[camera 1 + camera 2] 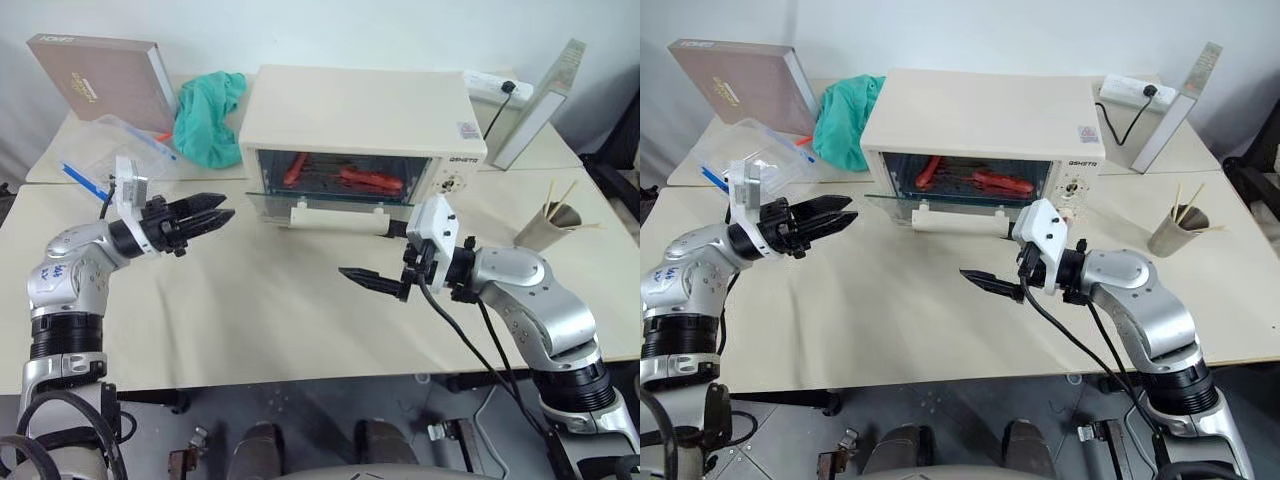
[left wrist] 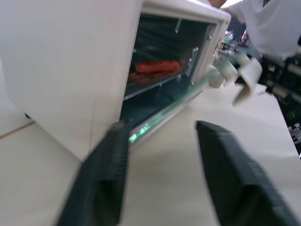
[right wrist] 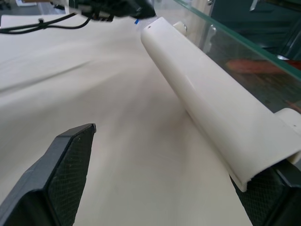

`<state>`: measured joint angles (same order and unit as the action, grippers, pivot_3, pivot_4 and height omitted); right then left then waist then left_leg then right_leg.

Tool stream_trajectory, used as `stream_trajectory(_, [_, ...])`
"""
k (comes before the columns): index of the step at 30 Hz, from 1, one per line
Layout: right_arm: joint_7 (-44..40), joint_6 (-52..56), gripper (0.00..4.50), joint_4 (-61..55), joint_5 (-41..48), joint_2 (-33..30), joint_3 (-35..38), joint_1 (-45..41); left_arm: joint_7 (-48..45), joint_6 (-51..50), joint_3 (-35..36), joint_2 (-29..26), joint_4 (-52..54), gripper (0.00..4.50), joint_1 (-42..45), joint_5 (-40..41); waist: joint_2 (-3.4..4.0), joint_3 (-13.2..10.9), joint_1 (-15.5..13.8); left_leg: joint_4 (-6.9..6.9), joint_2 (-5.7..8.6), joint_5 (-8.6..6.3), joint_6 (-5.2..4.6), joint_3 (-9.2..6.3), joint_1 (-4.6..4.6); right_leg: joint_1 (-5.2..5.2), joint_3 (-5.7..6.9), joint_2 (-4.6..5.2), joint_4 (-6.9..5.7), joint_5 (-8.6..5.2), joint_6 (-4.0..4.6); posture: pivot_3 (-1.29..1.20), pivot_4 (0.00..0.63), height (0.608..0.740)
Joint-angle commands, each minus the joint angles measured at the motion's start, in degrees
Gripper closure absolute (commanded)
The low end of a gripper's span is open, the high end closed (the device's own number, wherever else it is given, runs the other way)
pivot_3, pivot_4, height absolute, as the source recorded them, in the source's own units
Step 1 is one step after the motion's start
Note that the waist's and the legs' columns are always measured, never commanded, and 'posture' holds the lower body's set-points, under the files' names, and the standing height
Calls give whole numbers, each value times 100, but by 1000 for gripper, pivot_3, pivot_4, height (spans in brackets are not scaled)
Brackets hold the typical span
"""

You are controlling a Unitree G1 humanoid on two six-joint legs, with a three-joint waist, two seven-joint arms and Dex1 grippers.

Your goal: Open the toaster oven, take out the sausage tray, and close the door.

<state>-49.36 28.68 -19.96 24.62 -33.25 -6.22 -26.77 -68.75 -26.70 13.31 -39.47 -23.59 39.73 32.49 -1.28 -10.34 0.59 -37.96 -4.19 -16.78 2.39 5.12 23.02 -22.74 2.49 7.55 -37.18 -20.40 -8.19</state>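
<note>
Sausages (image 1: 372, 181) lie on the sausage tray (image 1: 335, 180) inside the toaster oven (image 1: 360, 125), behind the door (image 1: 330, 207), which hangs lowered and ajar. Left of the oven, the left gripper (image 1: 222, 218) hovers with fingers parted, holding nothing. At the right end of the door's handle (image 1: 340, 217), the right gripper (image 1: 372, 283) stands spread wide, empty.

The toaster oven (image 1: 985, 135) stands on the cream table (image 1: 890, 320). Its door (image 1: 940, 205) hangs partly open, the bar handle (image 1: 958, 220) forward of the cavity. Red sausages (image 1: 985, 180) lie inside on the sausage tray (image 1: 965, 185). The left gripper (image 1: 835, 215), fingers slightly parted, hovers left of the door, holding nothing. The right gripper (image 1: 985, 281) hovers at the handle's right end, one finger behind it. A green cloth (image 1: 845, 120) lies behind, left of the oven.
</note>
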Motion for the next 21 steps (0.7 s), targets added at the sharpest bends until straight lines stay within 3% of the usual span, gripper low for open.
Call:
stream_trajectory(1, [-101,-160,259,-217,-48,30,-164,112,-393,-505,-59,-172,-58,3700,237,233,0,0,10,0,0,0,0,0,0,0,2,0,0,0,0,0,150,740])
stream_trajectory(4, [-112,-203,259,-250,-116,47,-234,173,-342,-454,-75,-6,-281,4493,459,156,0,0,10,0,0,0,0,0,1,0,3,0,0,0,0,0,150,740])
stream_trajectory(15, [-29,-119,259,-496,-220,118,-406,353,-872,-111,-832,342,-1037,4493,980,-471,-1,-1,-13,-3,0,0,0,0,2,0,9,1,0,0,0,0,150,740])
stream_trajectory(21, [91,747,259,-817,-59,-85,-415,480,-1303,124,-1375,480,-1512,4493,1233,-982,-2,-1,-46,-4,0,-1,0,1,2,1,17,4,2,0,0,0,150,740])
